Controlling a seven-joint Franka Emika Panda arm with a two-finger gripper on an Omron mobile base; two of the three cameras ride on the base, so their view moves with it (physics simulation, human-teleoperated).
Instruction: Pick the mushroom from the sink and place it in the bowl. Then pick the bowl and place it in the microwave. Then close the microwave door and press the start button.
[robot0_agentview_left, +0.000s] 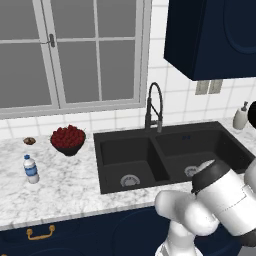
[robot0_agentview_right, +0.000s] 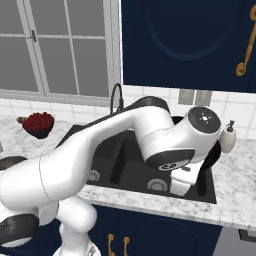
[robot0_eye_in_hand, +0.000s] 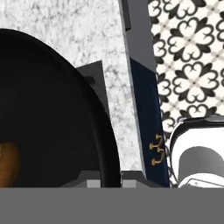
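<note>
The plain black round bowl (robot0_eye_in_hand: 52, 113) fills the hand view's left, tan-brown mushroom (robot0_eye_in_hand: 8, 162) inside at lower left; the jaws pinch its rim, nearly closed.

Open counter between sink (robot0_agentview_left: 165, 155) and water bottle (robot0_agentview_left: 31, 169); faucet (robot0_agentview_left: 154, 107) upright behind the basins' divider.

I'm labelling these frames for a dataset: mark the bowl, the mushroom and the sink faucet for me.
bowl (robot0_eye_in_hand: 52, 113): hand view, on its dark inner wall.
mushroom (robot0_eye_in_hand: 8, 164): hand view, on the tan-brown cap at the left edge, inside the bowl.
faucet (robot0_agentview_left: 154, 107): left base view, on the black gooseneck behind the sink.
</note>
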